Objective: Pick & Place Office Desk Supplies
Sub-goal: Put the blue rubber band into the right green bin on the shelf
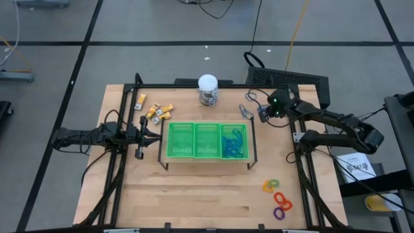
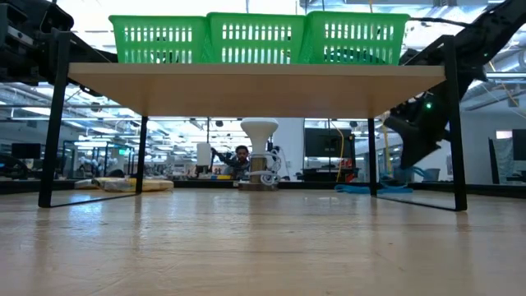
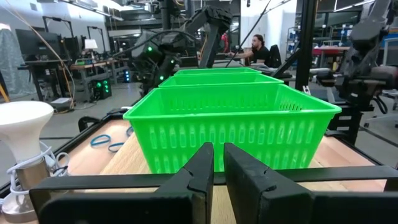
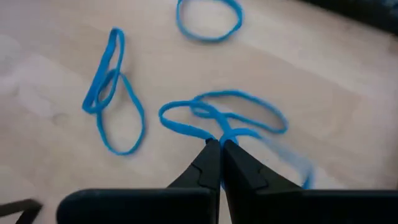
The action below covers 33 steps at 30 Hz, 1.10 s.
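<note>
Two arms flank the desk. Left end effector, fingers together, sits beside the green tray. Right end effector at the far right pinches a blue loop; other loops lie nearby.

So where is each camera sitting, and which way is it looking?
High view: above the table, looking straight down; both arms show, green tray between them.
Low view: at tabletop height, looking under the tray's stand into the room; the arms show dark at both edges.
Left wrist view: on the left arm, facing the tray's end; left gripper shut, empty.
Right wrist view: on the right arm, looking down; right gripper shut on a blue loop.
Shared: high, low and left wrist views all show the tray and white-topped jar.
</note>
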Each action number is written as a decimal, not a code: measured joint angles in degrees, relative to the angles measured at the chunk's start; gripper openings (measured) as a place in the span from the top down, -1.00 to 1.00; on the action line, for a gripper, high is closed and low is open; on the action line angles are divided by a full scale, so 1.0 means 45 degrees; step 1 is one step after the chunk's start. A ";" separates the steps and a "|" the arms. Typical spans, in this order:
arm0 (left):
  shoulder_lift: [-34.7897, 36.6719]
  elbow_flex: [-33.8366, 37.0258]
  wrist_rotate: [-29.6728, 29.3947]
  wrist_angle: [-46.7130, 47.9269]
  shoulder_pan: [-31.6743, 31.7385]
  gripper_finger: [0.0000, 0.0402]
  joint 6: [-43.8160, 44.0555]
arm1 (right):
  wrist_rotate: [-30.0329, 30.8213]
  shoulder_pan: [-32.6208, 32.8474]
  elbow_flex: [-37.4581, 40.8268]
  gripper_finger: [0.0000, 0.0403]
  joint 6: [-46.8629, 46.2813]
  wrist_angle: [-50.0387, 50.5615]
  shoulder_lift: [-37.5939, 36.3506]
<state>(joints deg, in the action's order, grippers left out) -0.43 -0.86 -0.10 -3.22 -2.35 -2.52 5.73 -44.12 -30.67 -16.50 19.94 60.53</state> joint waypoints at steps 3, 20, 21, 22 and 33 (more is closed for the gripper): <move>0.0002 0.0000 0.0000 0.0000 -0.0001 0.78 0.0000 | -0.0012 0.0001 0.0333 0.97 -0.0262 0.0004 0.0000; 0.0000 0.0000 0.0000 0.0005 -0.0001 0.78 0.0000 | -0.0663 -0.0003 0.1048 0.37 -0.1241 -0.0560 0.0000; 0.0000 -0.0002 0.0000 0.0000 0.0004 0.78 0.0000 | -0.0661 -0.0003 0.1048 0.34 -0.1248 -0.0538 0.0000; 0.0005 -0.0004 0.0000 0.0000 0.0004 0.78 0.0000 | -0.0656 -0.0003 0.1048 0.32 -0.1279 -0.0485 0.0000; 0.0001 0.0000 0.0000 0.0000 0.0003 0.78 0.0000 | 0.0116 -0.0031 0.1058 0.34 -0.1894 -0.0369 0.0040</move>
<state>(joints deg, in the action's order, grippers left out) -0.42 -0.86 -0.10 -3.22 -2.33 -2.52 6.25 -44.26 -25.91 -25.02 18.28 60.71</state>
